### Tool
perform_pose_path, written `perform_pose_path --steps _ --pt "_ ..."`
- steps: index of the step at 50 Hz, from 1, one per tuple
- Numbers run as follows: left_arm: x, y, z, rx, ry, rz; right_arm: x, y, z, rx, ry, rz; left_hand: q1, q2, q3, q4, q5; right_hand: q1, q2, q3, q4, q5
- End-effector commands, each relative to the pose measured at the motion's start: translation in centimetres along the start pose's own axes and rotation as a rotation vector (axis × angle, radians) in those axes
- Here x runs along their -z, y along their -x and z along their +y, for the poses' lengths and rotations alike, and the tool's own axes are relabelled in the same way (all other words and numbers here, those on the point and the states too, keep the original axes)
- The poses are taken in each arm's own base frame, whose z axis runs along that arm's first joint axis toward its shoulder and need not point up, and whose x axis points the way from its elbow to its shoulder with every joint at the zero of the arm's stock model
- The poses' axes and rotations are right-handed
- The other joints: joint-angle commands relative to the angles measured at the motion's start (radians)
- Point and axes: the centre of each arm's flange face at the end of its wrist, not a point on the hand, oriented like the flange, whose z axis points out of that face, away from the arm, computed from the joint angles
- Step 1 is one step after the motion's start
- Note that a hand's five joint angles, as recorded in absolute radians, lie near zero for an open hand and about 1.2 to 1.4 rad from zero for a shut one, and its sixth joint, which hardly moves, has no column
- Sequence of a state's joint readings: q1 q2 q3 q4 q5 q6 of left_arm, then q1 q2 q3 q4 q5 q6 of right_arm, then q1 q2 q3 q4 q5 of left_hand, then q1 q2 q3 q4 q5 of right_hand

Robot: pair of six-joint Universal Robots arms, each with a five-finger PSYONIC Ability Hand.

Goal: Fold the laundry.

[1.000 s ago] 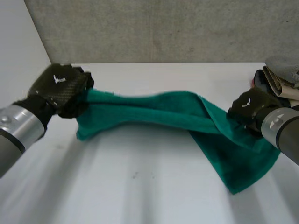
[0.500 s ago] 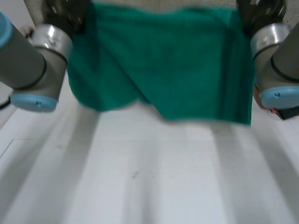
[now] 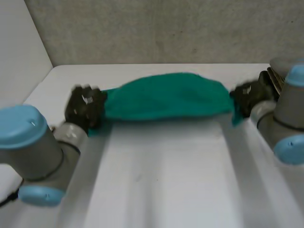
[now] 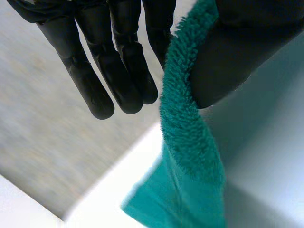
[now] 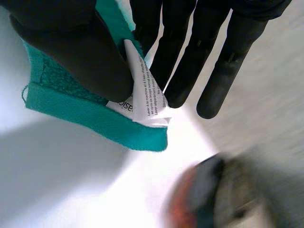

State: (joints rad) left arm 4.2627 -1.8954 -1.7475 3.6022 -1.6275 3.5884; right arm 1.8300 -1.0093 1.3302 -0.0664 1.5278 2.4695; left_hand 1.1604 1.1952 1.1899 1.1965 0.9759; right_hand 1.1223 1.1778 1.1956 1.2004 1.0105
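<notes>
Head view, I saw the green towel (image 3: 166, 97) stretched mid-frame, fingers of left hand (image 3: 84, 107) pinched its left end, fingers of right hand (image 3: 247, 95) pinched its right end.

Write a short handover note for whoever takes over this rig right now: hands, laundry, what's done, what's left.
Left hand: shut on the green towel, pinching one end between thumb and fingers.
Right hand: shut on the other end, at the white care label.
Towel is stretched between both hands over the far side of the table.
Done: both ends gripped.
Left: lay it flat, then fold it.
</notes>
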Motion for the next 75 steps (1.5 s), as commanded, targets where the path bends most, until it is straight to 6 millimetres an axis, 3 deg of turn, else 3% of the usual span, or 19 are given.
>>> perform_pose_path --steps 1,2,4,10,17,21,30,36,42,45,50,52,55,56,58,64,70,75 --pt "3.1 -2.6 2.8 -0.02 0.191 0.121 0.6 1.8 5.2 -0.029 0.138 -0.1 -0.027 -0.062 -0.057 -0.063 -0.017 0.274 0.218 0.201 0.196 0.211" --pt "3.5 -2.4 2.6 -0.025 0.214 0.131 0.7 1.7 5.3 -0.03 0.137 -0.101 -0.229 -0.263 -0.258 -0.265 -0.219 0.274 0.218 0.201 0.196 0.211" --pt "3.9 -2.1 2.1 -0.028 0.221 0.138 0.8 1.7 5.4 -0.033 0.134 -0.106 -0.415 -0.449 -0.444 -0.451 -0.405 0.274 0.218 0.201 0.196 0.211" --pt "3.6 -1.0 -0.1 -0.034 0.178 0.15 1.0 1.9 5.8 -0.039 0.139 -0.121 -0.711 -0.746 -0.741 -0.747 -0.701 0.274 0.218 0.201 0.196 0.211" --pt "0.9 2.0 -0.2 -0.089 0.133 0.187 1.4 2.4 6.2 -0.035 0.145 -0.134 -0.862 -0.896 -0.891 -0.898 -0.852 0.274 0.218 0.201 0.196 0.211" --pt "-0.5 2.4 0.4 -0.147 0.093 0.258 1.4 2.6 6.5 -0.032 0.142 -0.132 -0.853 -0.888 -0.882 -0.889 -0.843 0.274 0.218 0.201 0.196 0.211" --pt "-5.0 1.2 4.0 -0.21 0.144 0.359 1.6 3.0 6.7 -0.031 0.15 -0.142 -0.753 -0.788 -0.783 -0.789 -0.743 0.274 0.218 0.201 0.196 0.211" --pt "-6.2 0.4 5.4 -0.189 0.225 0.424 1.7 3.1 6.7 -0.025 0.147 -0.145 -0.706 -0.741 -0.736 -0.742 -0.696 0.274 0.218 0.201 0.196 0.211" --pt "-7.3 0.0 6.1 -0.183 0.261 0.439 1.8 3.3 6.8 -0.025 0.144 -0.146 -0.378 -0.413 -0.407 -0.414 -0.368 0.274 0.218 0.201 0.196 0.211" --pt "-7.5 0.1 6.1 -0.19 0.27 0.422 1.8 3.4 6.8 -0.023 0.146 -0.147 -0.038 -0.073 -0.068 -0.075 -0.028 0.274 0.218 0.201 0.196 0.211" --pt "-7.3 0.2 5.9 -0.197 0.285 0.396 1.7 3.1 6.7 -0.025 0.142 -0.142 0.236 0.201 0.206 0.2 0.246 0.274 0.218 0.201 0.196 0.211" --pt "-7.2 0.0 5.9 -0.195 0.293 0.391 1.8 2.7 6.5 -0.023 0.14 -0.131 0.236 0.201 0.206 0.2 0.246 0.274 0.218 0.201 0.196 0.211" --pt "-6.3 0.7 3.8 -0.197 0.274 0.352 2.3 1.4 5.1 -0.016 0.118 -0.097 0.236 0.201 0.206 0.2 0.246 0.274 0.218 0.201 0.196 0.211" --pt "-5.5 1.3 2.2 -0.194 0.252 0.327 2.5 1.1 4.7 -0.012 0.11 -0.091 0.236 0.201 0.206 0.2 0.246 0.274 0.218 0.201 0.196 0.211" --pt "-4.5 2.0 0.7 -0.178 0.236 0.304 3.6 0.0 3.2 0.015 0.097 -0.081 0.236 0.201 0.206 0.2 0.246 0.274 0.218 0.201 0.196 0.211" --pt "0.4 4.7 -4.6 -0.08 0.153 0.215 6.8 -2.2 1.4 0.105 0.173 -0.12 0.236 0.201 0.206 0.2 0.246 0.274 0.218 0.201 0.196 0.211" --pt "4.7 6.7 -6.7 -0.016 0.109 0.138 10.7 -4.3 0.2 0.206 0.275 -0.166 0.236 0.201 0.206 0.2 0.246 0.274 0.218 0.201 0.196 0.211" --pt "7.4 7.9 -6.4 -0.013 0.112 0.082 12.2 -5.7 -0.6 0.256 0.278 -0.155 0.236 0.201 0.206 0.2 0.246 0.274 0.218 0.201 0.196 0.211"
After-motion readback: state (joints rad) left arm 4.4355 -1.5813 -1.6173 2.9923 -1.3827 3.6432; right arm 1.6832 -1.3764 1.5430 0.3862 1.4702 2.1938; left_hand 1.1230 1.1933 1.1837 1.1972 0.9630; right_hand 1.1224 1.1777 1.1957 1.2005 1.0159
